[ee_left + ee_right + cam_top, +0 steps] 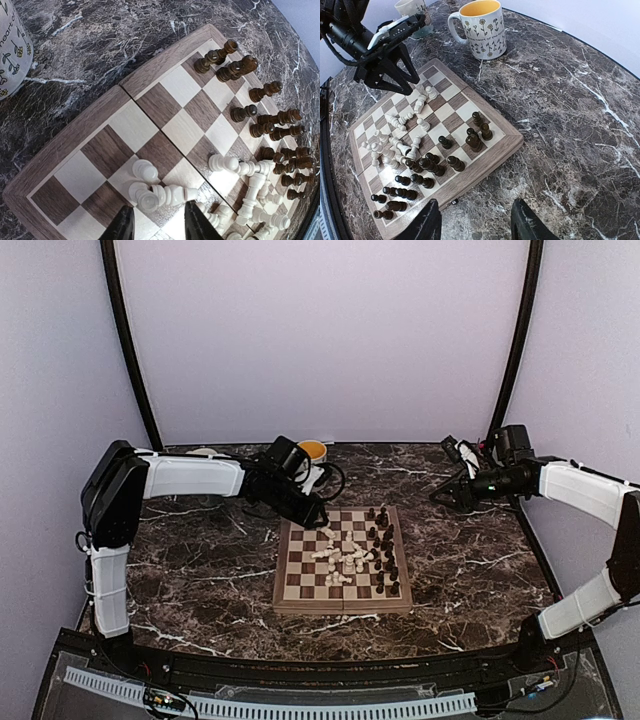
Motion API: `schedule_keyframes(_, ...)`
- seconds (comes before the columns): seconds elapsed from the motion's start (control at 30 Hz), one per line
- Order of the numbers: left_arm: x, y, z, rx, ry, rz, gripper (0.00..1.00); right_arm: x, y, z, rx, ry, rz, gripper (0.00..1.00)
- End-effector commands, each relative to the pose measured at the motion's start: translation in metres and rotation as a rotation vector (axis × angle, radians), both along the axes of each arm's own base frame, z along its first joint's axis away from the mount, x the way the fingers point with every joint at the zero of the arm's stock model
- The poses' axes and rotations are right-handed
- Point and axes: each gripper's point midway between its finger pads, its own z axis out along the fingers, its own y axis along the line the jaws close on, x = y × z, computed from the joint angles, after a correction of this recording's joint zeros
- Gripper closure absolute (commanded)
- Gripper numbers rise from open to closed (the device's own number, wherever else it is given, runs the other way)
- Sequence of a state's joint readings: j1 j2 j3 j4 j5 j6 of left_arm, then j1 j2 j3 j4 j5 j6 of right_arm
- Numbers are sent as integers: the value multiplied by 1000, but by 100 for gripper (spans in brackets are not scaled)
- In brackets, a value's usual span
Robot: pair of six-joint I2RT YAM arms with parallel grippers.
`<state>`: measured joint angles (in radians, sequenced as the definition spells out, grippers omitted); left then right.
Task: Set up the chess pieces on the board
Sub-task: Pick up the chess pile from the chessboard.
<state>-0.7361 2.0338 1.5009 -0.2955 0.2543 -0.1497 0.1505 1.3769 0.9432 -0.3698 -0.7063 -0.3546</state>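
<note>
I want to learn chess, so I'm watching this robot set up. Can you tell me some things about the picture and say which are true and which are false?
1. The board lies on a dark marbled table. True.
2. All the cream-white pieces stand upright in neat rows. False: many lie tipped over in a jumble mid-board.
3. The right tool is gripping a dark piece. False: it is open and empty, off to the side of the board.
4. A mug with a yellow inside stands on the table off the board. True.
5. The left tool is over the board, right by white pieces. True.
</note>
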Motion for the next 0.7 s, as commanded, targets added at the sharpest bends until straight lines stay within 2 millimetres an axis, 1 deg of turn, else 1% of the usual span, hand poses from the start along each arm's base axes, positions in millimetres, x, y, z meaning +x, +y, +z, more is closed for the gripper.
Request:
schedule_keyframes(0.0,8,-3,4,17,-20,16,65,2,0,3,0,-39,5,52)
schedule_keyframes(0.13,13,-1,2,29,-38,35,68,2,0,1,-3,-34,5,52)
schedule_keyframes(0.4,15,-2,-4,37,-40,36,77,4,-1,-4,-12,-25,0,52)
schedule_keyframes(0.67,16,-1,-12,52,-41,30,78,5,-1,-9,-14,-7,-2,52)
